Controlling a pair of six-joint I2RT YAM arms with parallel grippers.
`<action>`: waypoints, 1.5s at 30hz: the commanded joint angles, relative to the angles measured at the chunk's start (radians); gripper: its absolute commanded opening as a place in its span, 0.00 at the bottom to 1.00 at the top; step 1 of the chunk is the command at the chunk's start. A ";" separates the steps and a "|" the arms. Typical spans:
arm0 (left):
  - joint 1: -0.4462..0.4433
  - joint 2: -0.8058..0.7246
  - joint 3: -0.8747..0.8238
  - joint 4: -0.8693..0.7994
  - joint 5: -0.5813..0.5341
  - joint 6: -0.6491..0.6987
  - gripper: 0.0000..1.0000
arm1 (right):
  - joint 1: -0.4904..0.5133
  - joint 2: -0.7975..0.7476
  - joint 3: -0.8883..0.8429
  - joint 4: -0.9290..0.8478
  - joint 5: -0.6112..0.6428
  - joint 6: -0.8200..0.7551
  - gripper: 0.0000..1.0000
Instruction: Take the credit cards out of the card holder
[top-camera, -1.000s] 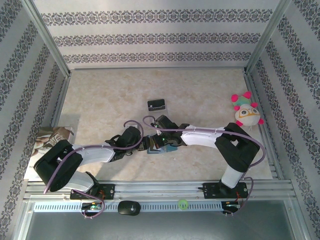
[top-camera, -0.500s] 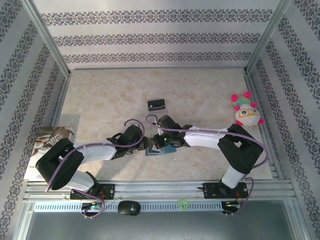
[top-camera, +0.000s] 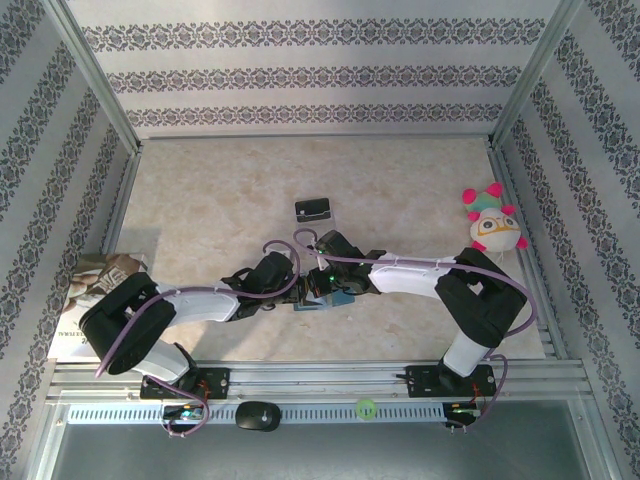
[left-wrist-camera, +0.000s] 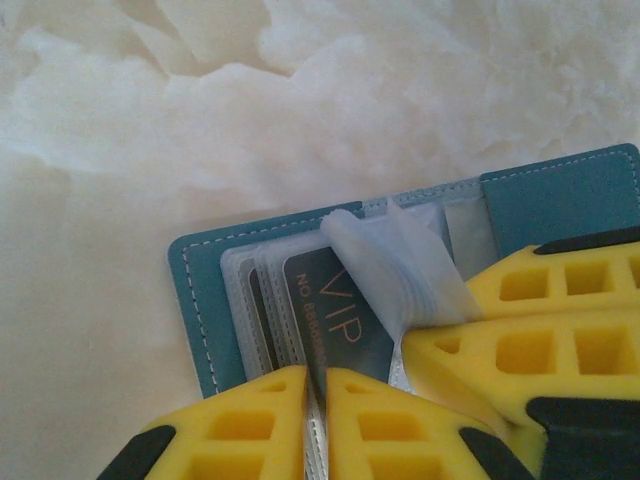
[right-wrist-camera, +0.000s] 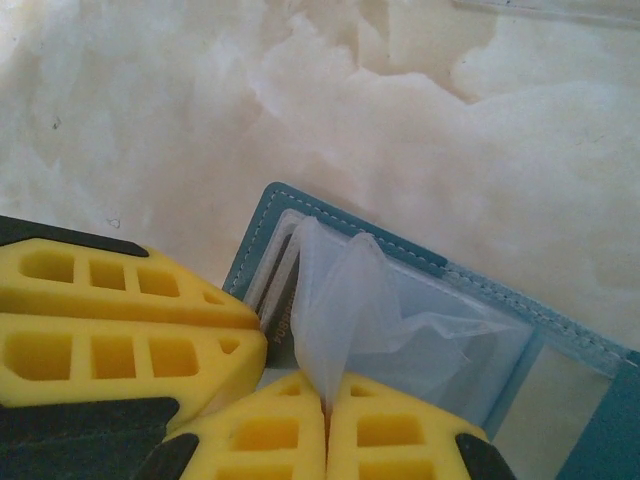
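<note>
Left wrist: left hand (left-wrist-camera: 319, 388) is closing on the VIP card (left-wrist-camera: 345, 330); right hand (right-wrist-camera: 325, 405) clamps the clear sleeve (right-wrist-camera: 350, 300). Best to pull straight toward 6 o'clock.

Pale marbled tabletop (top-camera: 200, 200), stripe-patterned walls (top-camera: 300, 75)

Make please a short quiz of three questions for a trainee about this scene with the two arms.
1. True or false: the card holder lies shut on the table.
2. Which thing does the right gripper pinch? A) a clear sleeve of the holder; B) the holder's teal cover; C) nothing.
3. Fill in: the dark card between the fingers of the left gripper bears the word ___.

Key: 1 false, it lies open with its sleeves showing. 2 A. 3 VIP.
</note>
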 joint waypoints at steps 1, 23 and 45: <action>-0.016 -0.021 0.018 -0.029 -0.006 0.001 0.16 | -0.003 -0.014 -0.006 0.038 -0.018 0.012 0.00; -0.032 0.020 0.052 -0.079 -0.029 0.008 0.04 | 0.000 -0.014 -0.009 0.043 -0.019 0.020 0.00; -0.029 0.021 0.037 -0.129 -0.016 0.014 0.00 | 0.007 -0.158 -0.042 -0.337 0.469 0.067 0.42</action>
